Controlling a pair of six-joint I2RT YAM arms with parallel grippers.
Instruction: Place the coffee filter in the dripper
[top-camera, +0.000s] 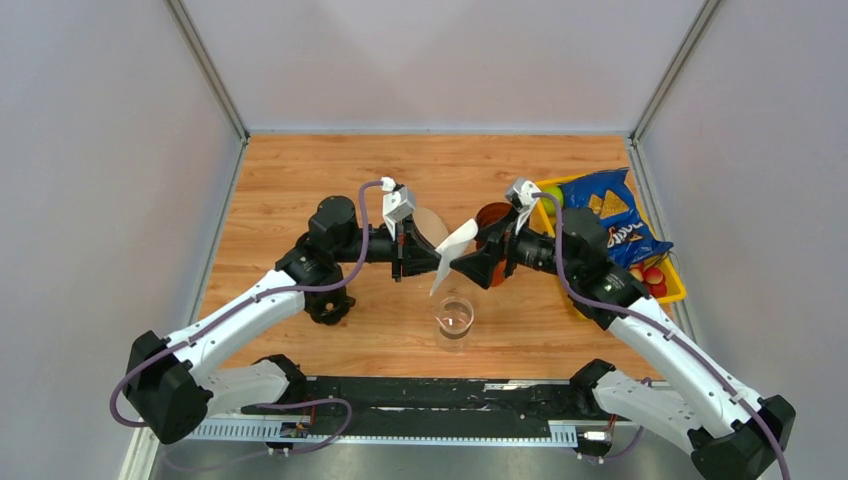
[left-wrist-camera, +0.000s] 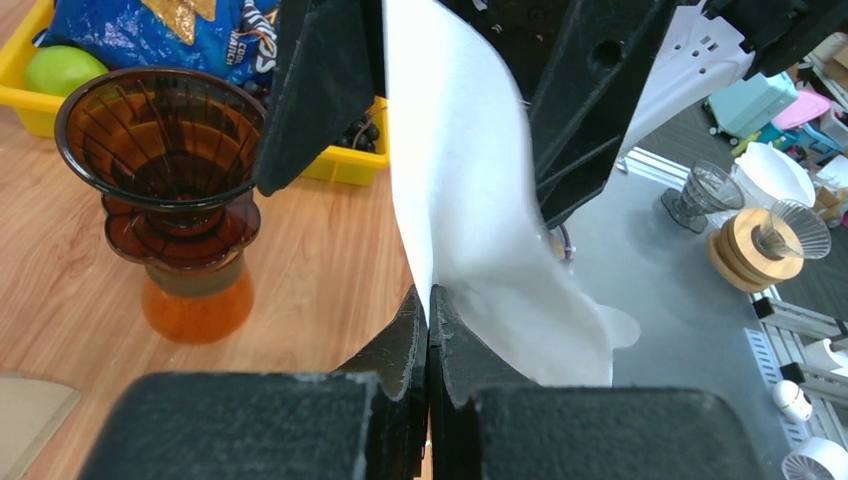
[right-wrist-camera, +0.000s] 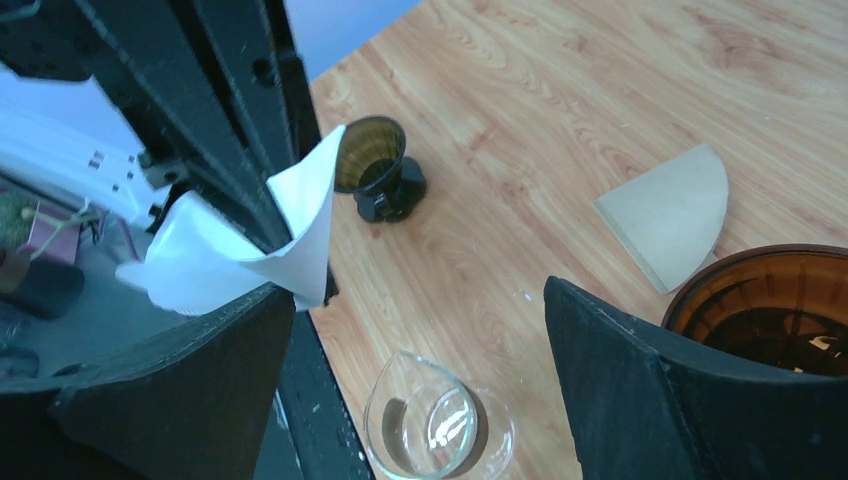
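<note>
Grey walls close off a wooden bench (top-camera: 300, 180). The left hand (left-wrist-camera: 428, 300) is clamped tight on the lower edge of a white coffee filter (left-wrist-camera: 470, 200), held in the air above the bench. The filter fans out from that pinch, and its far side reaches between the spread fingers of the right hand (right-wrist-camera: 417, 290), which gapes wide and grips nothing. Whether the paper touches a finger is unclear. Just beyond the right hand an amber dripper (top-camera: 492, 215) stands upright, with no filter in it. A brown paper filter (right-wrist-camera: 670, 215) lies flat near it. A glass carafe (top-camera: 455, 318) stands under the two hands, a dark dripper (right-wrist-camera: 375, 170) farther left, and a yellow tray (top-camera: 680, 290) with a chip bag (top-camera: 610, 215) at the right edge.
</note>
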